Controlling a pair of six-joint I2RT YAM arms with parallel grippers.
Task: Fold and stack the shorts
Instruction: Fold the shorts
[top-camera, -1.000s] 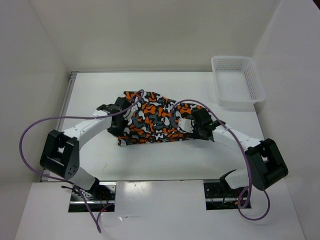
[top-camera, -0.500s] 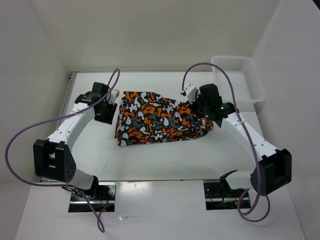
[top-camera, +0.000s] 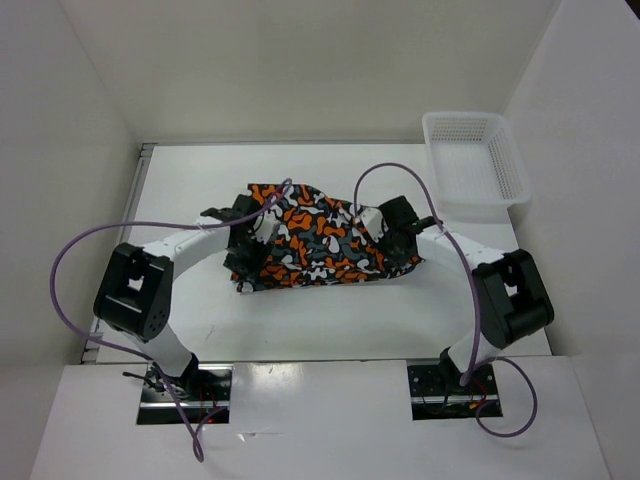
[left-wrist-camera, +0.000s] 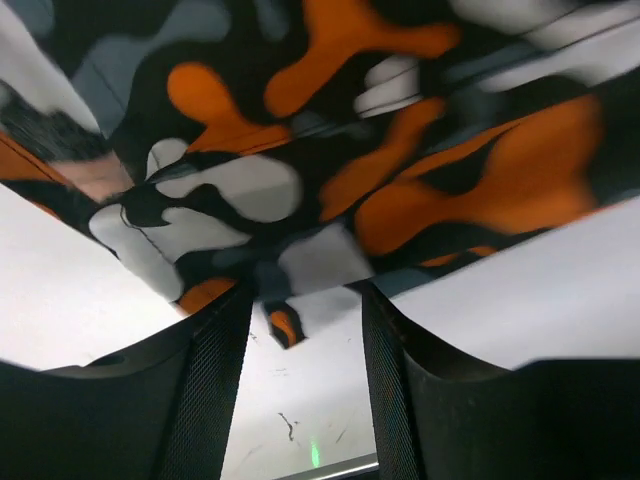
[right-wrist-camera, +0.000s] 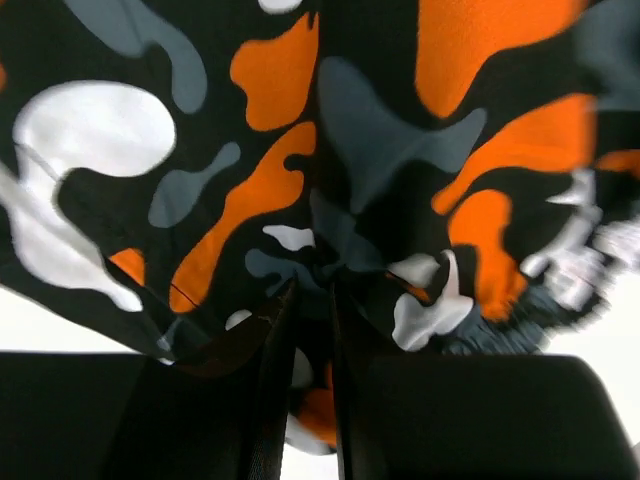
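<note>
The shorts (top-camera: 315, 240), orange, white, grey and black blotch print, lie bunched at the middle of the table. My left gripper (top-camera: 250, 242) is at their left edge. In the left wrist view it (left-wrist-camera: 305, 292) is open, with the cloth (left-wrist-camera: 330, 150) lying over the fingertips and bare table showing between the fingers (left-wrist-camera: 215, 380). My right gripper (top-camera: 392, 240) is at the shorts' right edge. In the right wrist view it (right-wrist-camera: 310, 292) is shut on a fold of the shorts (right-wrist-camera: 380, 130).
A white plastic mesh basket (top-camera: 475, 165) stands at the back right of the white table (top-camera: 330, 320). Purple cables loop over both arms. Walls close off the left, back and right sides.
Half a second ago both arms were spread wide with the shorts bunched on the table. Both grippers have now moved inward and the cloth has kept about the same width.
</note>
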